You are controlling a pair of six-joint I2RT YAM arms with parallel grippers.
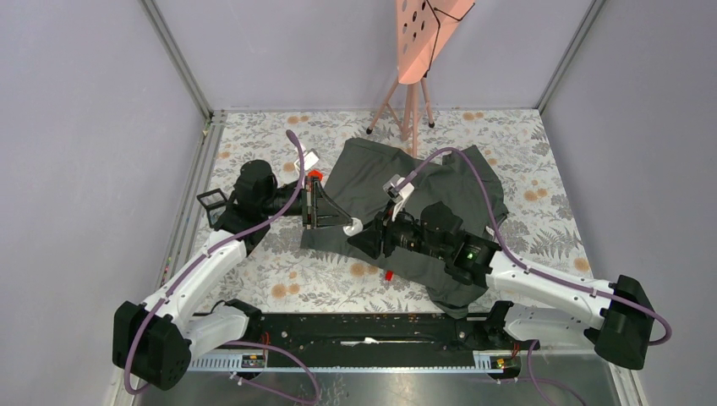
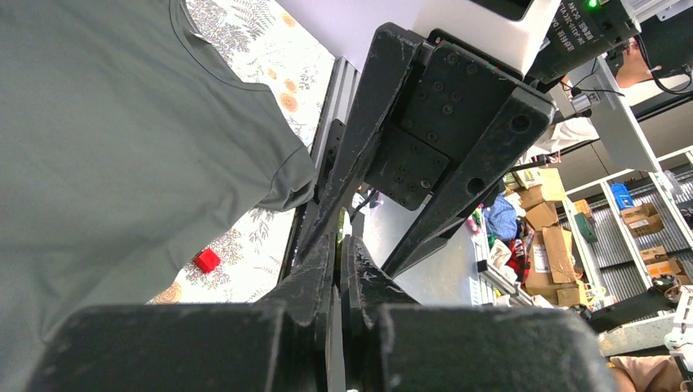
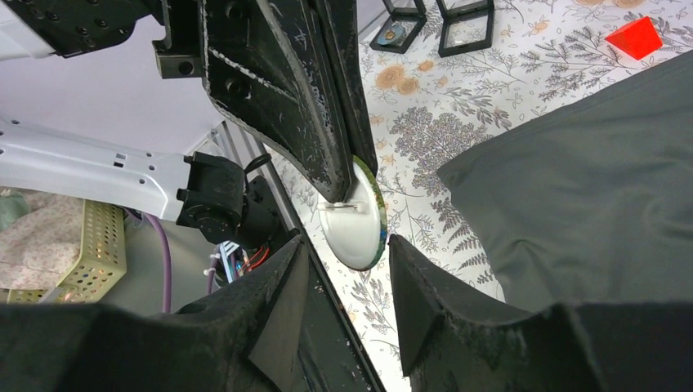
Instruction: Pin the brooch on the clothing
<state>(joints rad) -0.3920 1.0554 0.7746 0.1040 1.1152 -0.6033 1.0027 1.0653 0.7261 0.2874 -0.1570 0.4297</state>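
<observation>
**Brooch lifted, nothing pinned yet**

Your left gripper (image 1: 342, 223) is clenched on the round white brooch (image 3: 353, 224). It grips the upper part of the disc and holds it in the air with the pale back and its small pin bar turned toward the right wrist camera. Your right gripper (image 3: 347, 249) faces it head-on with its jaws apart. One finger sits on each side of the brooch's lower rim, and as far as the right wrist view shows, neither is touching it. The brooch is therefore carried by the left arm alone.

The dark grey short-sleeved T-shirt (image 1: 363, 173) lies spread and somewhat rumpled on the floral-patterned table cover (image 1: 279, 279). The brooch hangs over the left part of the shirt, in the air rather than on the fabric. A small red block (image 1: 389, 275) sits on the cover near the shirt's lower hem, apart from both grippers.

By my reading you are only at the handover or pin-opening stage. The brooch has been picked up and presented, and that is all that is done.

You have yet to:
- get the pin free; I cannot tell whether its clasp is open or fastened
- bring the brooch onto the shirt
- pass the pin through the cloth
- fasten it

The soft fabric will probably bunch under the pin, so one gripper will likely need to steady it.
</observation>
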